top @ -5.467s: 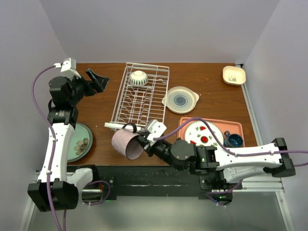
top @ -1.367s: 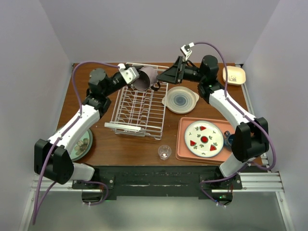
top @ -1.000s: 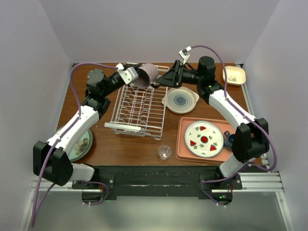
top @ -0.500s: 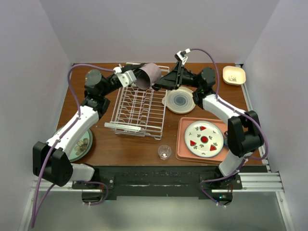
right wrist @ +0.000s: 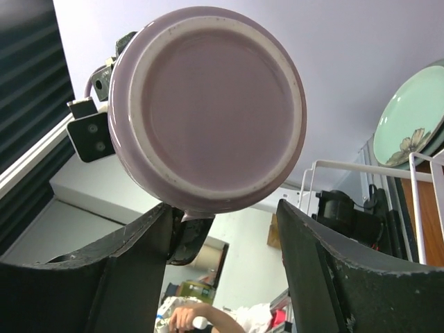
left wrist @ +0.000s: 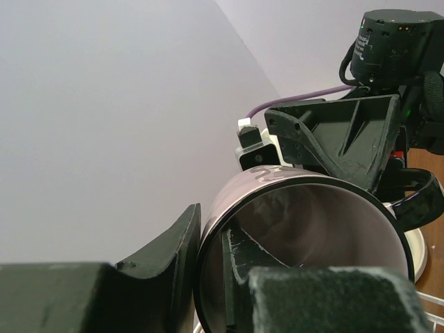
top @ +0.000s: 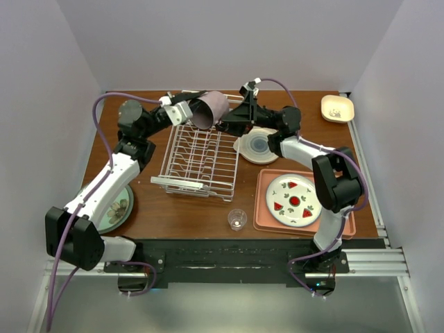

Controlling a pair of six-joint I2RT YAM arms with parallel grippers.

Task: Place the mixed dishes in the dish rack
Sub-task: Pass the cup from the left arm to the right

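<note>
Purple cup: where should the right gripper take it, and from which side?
Likely the purple cup by its handle, coming from the base end. The left gripper pinches the rim, one finger inside, and the flat base faces the open right gripper.

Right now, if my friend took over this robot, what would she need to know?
Left tool: shut on the purple cup, one finger inside the rim and one outside, holding it on its side above the far end of the dish rack.
Right tool: open, fingers either side of the cup's handle, not gripping.
Done: nothing shows in the rack's visible slots.
Left: the cup, the cream plate right of the rack, the patterned plate on the pink tray, the clear glass near the front edge, and the green plate at the left.
</note>
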